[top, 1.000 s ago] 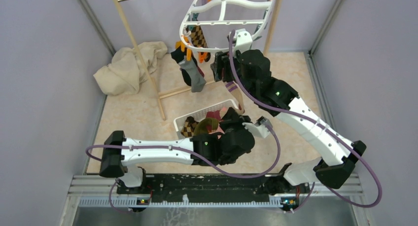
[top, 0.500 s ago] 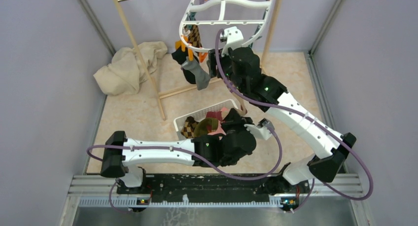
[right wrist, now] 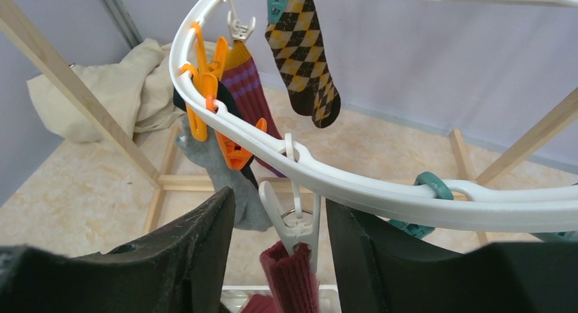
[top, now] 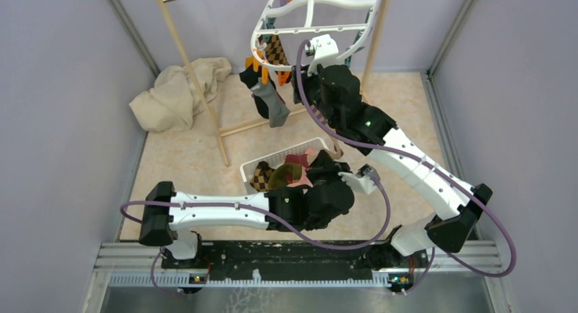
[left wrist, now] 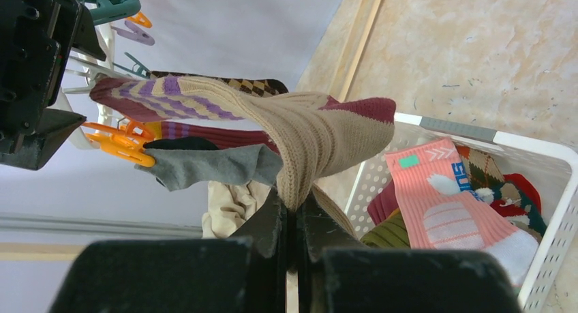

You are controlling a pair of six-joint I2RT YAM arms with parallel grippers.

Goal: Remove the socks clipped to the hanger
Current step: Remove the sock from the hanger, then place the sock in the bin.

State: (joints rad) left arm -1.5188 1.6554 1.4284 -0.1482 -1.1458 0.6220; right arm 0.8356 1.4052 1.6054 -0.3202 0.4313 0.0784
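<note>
Right arm has shifted slightly left over the last second. Our right gripper (right wrist: 279,211) now sits under the near rim of the hanger (right wrist: 382,190), and the left arm hasn't shifted.

- Hanger hangs from the wooden rack (top: 198,88) at the back of the table. Clipped to it: argyle sock (right wrist: 303,54), grey sock (left wrist: 211,164) on the orange pegs (right wrist: 204,101), and a maroon cuff (right wrist: 290,279) pinched in the white peg (right wrist: 294,221).
- That cuff looks like the top of the striped sock (left wrist: 320,136), but we can't fully confirm it.
- Left gripper (left wrist: 292,211) is clamped on the striped sock mid-length. The sock hangs slack between the fingers and the hanger. We read this as keeping hold so the sock comes free once the peg lets go, and drops by the basket (left wrist: 477,130), which already holds several socks.
- Right gripper is spread wide, one finger either side of the white peg, apparently not touching it. It looks staged to squeeze the peg.
- Pose: right arm reaches forward and left from its base, elbow bent, wrist tipped up at the rim. Left arm lies low along the near edge, wrist at the basket's near side.

Risk: the hanger swings freely, so the peg may drift out from between the fingers.
</note>
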